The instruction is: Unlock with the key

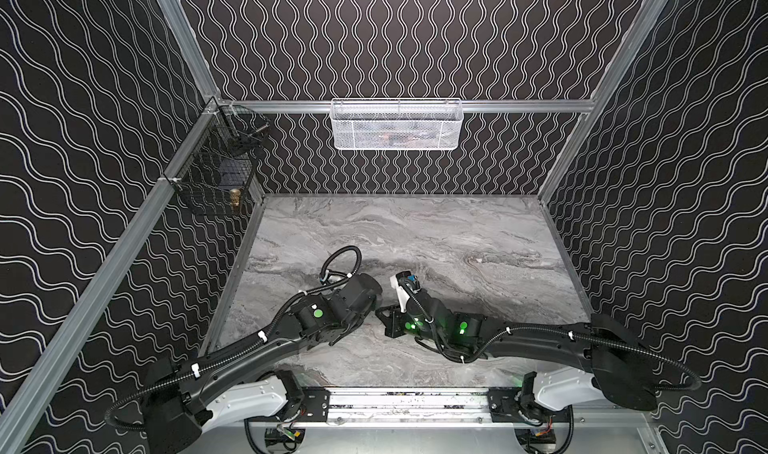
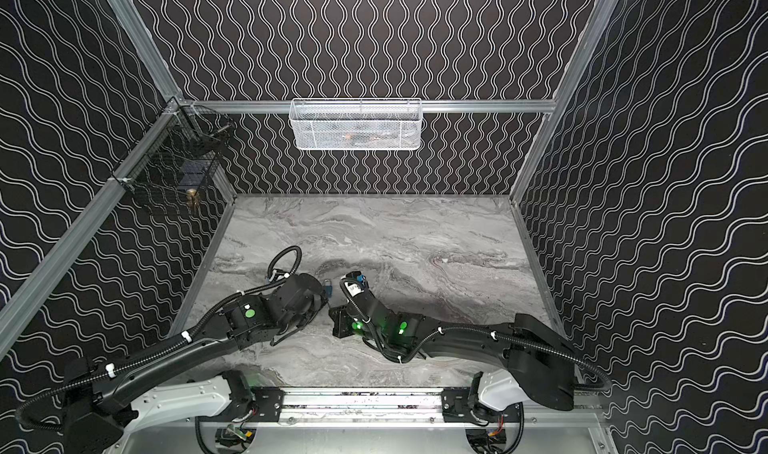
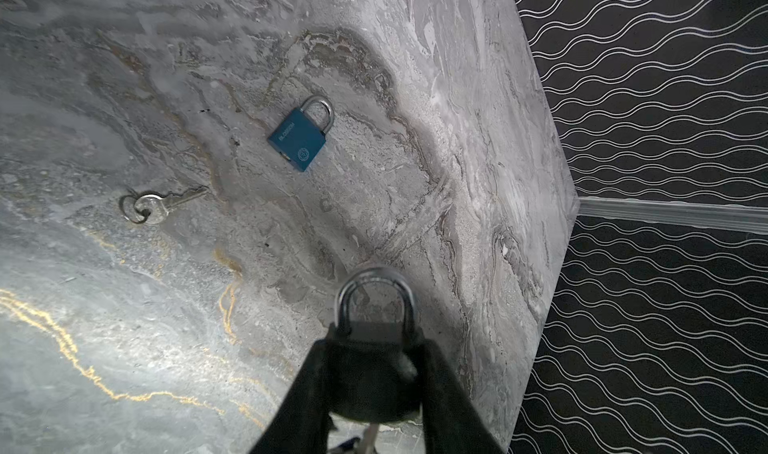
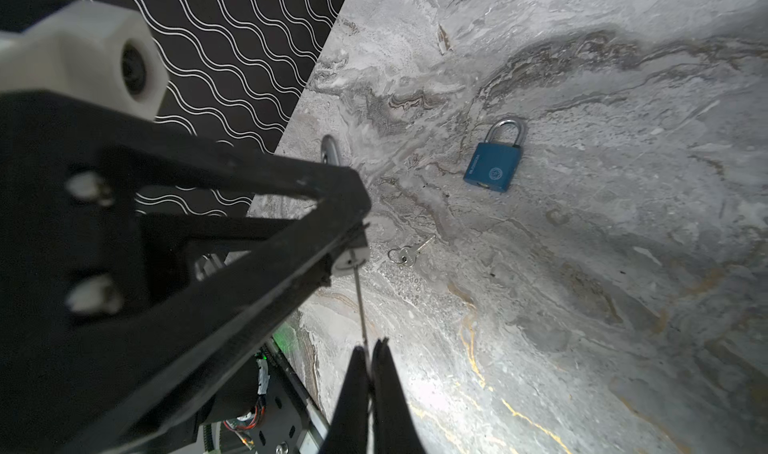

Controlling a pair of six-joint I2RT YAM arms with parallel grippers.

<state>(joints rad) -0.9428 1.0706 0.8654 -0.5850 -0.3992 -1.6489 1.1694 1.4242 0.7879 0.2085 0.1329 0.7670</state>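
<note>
1. The left gripper [image 3: 376, 343] is clamped on a dark padlock [image 3: 374, 389]. One finger presses each side of the body, and the steel shackle sticks out past the fingertips.
2. The padlock is held off the marble table [image 1: 457, 239], near the middle of its front half, where the two wrists meet in both top views. The wrists hide most of it there.
3. The right gripper [image 4: 369, 348] has its jaws pressed together on a key [image 4: 360, 306], seen edge-on as a thin metal strip rising from between the fingertips.
4. The far end of the key meets the pale round underside of the held padlock. It seems to be in the keyhole, though how deep it sits cannot be told.
5. In the left wrist view the shackle looks closed, with both legs running into the body.
6. A blue padlock [image 3: 301, 138] lies flat on the table beyond the grippers, its shackle closed. A top view shows it just beside the left wrist [image 2: 328, 288].
7. A spare key [image 3: 153, 208] on a small ring lies flat on the table near the blue padlock without touching it.
8. A white mesh basket [image 1: 397, 125] hangs on the back rail and a black wire basket [image 1: 216, 169] hangs in the back left corner. Both are well apart from the arms.
</note>
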